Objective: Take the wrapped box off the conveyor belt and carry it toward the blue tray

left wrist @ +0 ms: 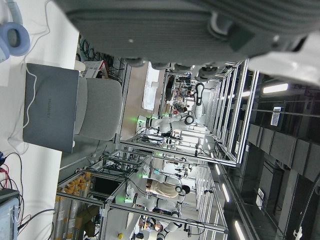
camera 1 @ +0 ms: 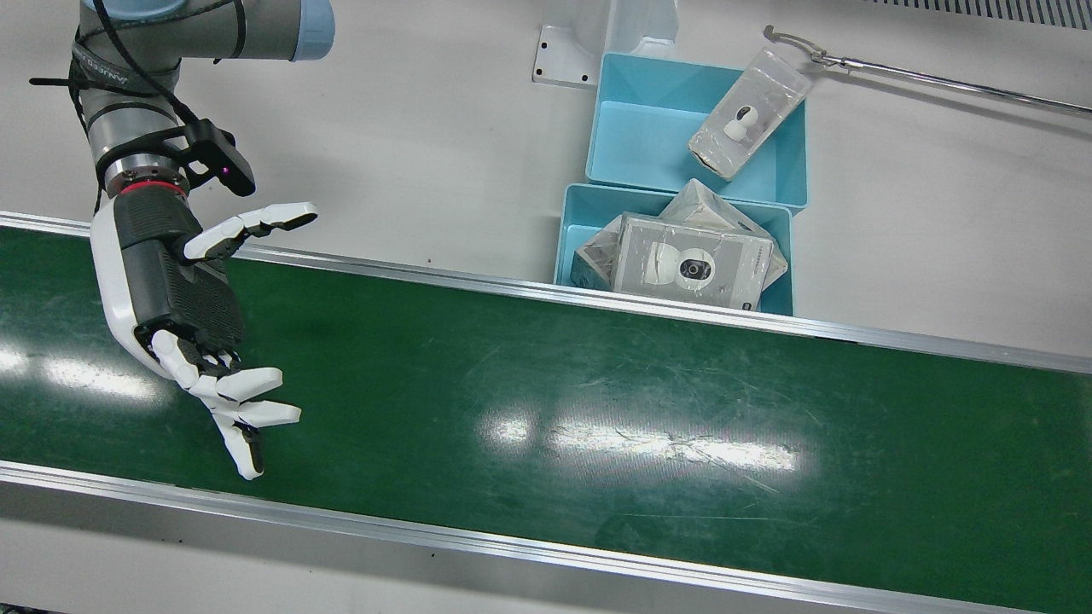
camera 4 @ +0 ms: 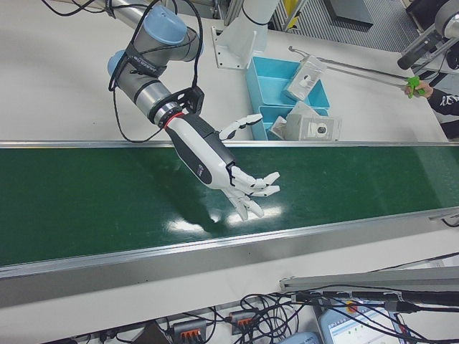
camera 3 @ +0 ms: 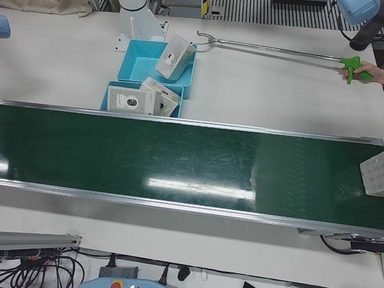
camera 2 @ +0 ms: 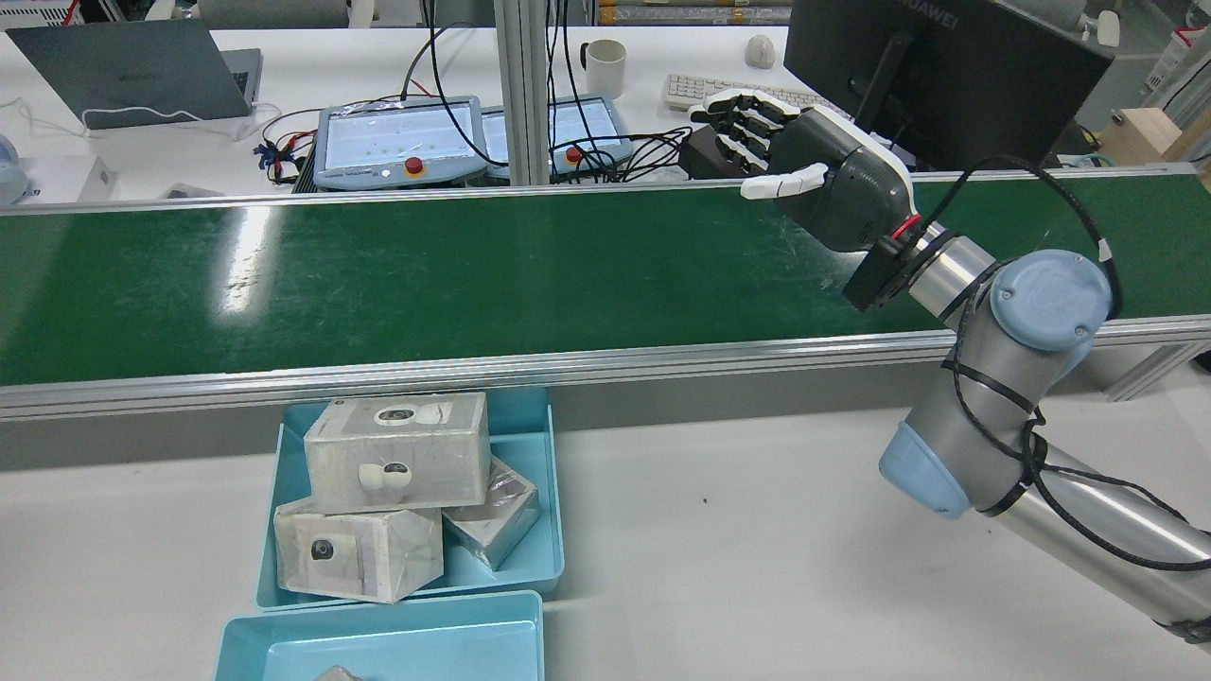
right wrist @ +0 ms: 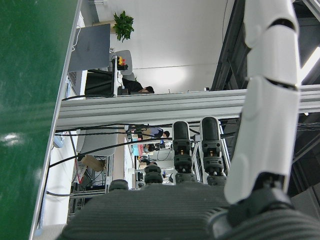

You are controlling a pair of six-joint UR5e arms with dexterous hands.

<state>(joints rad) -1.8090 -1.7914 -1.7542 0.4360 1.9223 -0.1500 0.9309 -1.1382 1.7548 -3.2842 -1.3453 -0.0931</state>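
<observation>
Wrapped box (camera 3: 373,174) lies on the green conveyor belt (camera 1: 597,401) at the end toward my left side. Only the left-front view catches it, and that view's edge cuts it off, so I see just a pale, dotted corner of it. It sits nearer my edge of the belt than the operators', with nothing touching it.

My right hand (camera 1: 183,298) is well apart from it, over the opposite end of the belt, toward the right end of the counter. It hangs above the green surface, palm turned sideways, fingers (camera 1: 256,414) spread and reaching toward the operators' rail, the thumb held away toward my own side. It has hold of nothing.

Of my left hand (left wrist: 175,25) I get only a dark strip of palm along the top of its own camera view. I cannot tell from that how its fingers are set.

Between the two ends, on the white counter on my side of the belt, a blue tray (camera 1: 567,230) sits against the belt's rail. In it is a pile of wrapped camera boxes (camera 1: 695,263), one lying on top of the others. A second blue tray (camera 1: 640,145) sits just behind it, toward the counter's back edge, touching it. One more wrapped box (camera 1: 751,111) leans tilted over this tray's rim. A long metal reach tool (camera 3: 270,48) has its hooked tip at that box, and a person's hand (camera 3: 373,72) holds its green grip at the counter's left end.
</observation>
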